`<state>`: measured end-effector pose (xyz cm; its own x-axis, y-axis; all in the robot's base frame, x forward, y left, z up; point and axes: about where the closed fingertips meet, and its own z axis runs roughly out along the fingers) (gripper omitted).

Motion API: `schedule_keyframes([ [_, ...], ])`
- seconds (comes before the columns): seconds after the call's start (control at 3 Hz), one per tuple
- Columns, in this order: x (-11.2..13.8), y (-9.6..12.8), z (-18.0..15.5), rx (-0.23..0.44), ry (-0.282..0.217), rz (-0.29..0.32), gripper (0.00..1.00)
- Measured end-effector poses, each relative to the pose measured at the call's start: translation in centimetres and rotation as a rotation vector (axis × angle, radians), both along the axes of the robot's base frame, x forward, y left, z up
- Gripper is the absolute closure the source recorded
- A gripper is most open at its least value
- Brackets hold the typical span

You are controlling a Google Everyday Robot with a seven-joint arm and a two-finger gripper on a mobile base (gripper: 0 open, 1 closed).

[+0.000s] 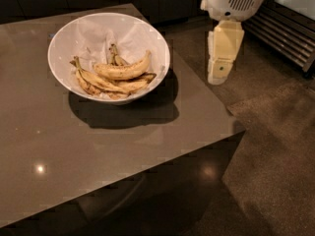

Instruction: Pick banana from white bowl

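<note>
The white bowl (63, 33) stands on the far part of a dark brown table (98, 151), lined with crumpled white paper. The banana (123, 71), plump, bright yellow and speckled, lies curved across the top of the pile in the bowl. Thinner, browner bananas (101, 82) lie beneath and in front of it. My gripper (217, 75), cream-coloured under a white arm housing (235, 0), hangs pointing down beyond the table's right edge. It is to the right of the bowl, apart from it, and holds nothing.
The table's right edge and near right corner (236, 127) lie just below the gripper. A speckled floor (275, 146) spreads to the right. A slatted metal grille (288, 33) runs along the back right. Dark cabinets stand behind the table.
</note>
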<state>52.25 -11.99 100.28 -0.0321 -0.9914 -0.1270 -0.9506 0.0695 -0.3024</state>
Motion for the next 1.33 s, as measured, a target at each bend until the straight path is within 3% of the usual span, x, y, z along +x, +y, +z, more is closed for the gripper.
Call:
schedule_keyframes([
  [0.33,0.7,1.9,0.8,-0.032,-0.016,0.064,0.00],
  [0.67,1.2,2.2,1.0,-0.022,-0.036,0.065,0.00],
  [1.33,5.4,7.5,1.1,-0.009,-0.006,0.175,0.00],
])
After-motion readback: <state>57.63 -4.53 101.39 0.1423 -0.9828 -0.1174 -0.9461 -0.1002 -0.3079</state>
